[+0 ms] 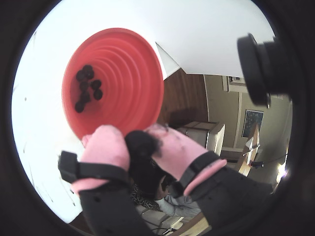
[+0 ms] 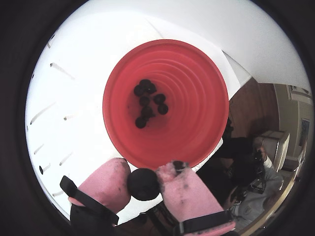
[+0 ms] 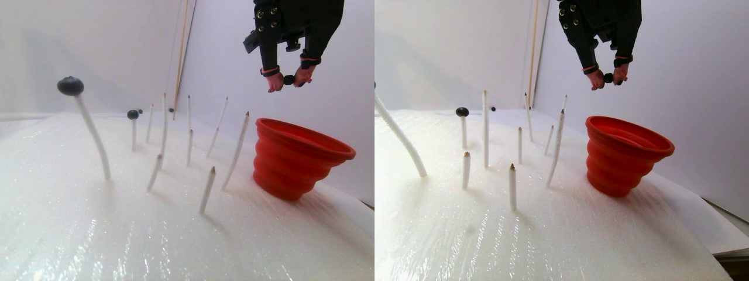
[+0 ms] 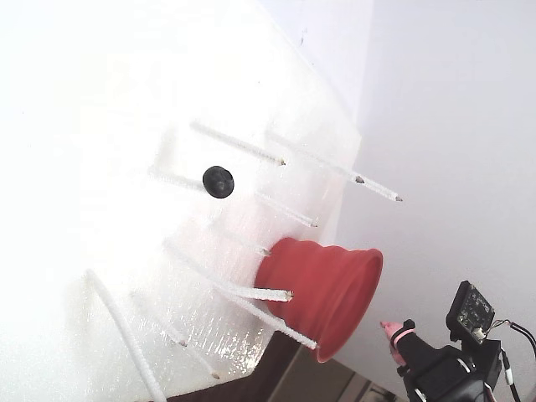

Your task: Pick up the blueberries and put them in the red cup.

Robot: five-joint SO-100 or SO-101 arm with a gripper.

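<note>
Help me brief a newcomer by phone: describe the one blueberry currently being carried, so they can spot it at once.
Find the red cup on the white foam sheet. Just outside its rim, the pink-tipped gripper is shut on a single blueberry. Unlike the berries in the cup or the ones on the white rods, it hangs in the air between two pink fingertips.

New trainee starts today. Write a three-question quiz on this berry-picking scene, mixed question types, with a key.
1. True or false: the gripper is shut on a blueberry.
2. In a wrist view, the blueberries in the red cup lie: A) on its rim, B) clustered on its bottom, C) nowhere, the cup is empty.
3. In the stereo pair view, what tops the curved white rod at far left?

Key: 1 true. 2 B. 3 A blueberry still on its tip.
</note>
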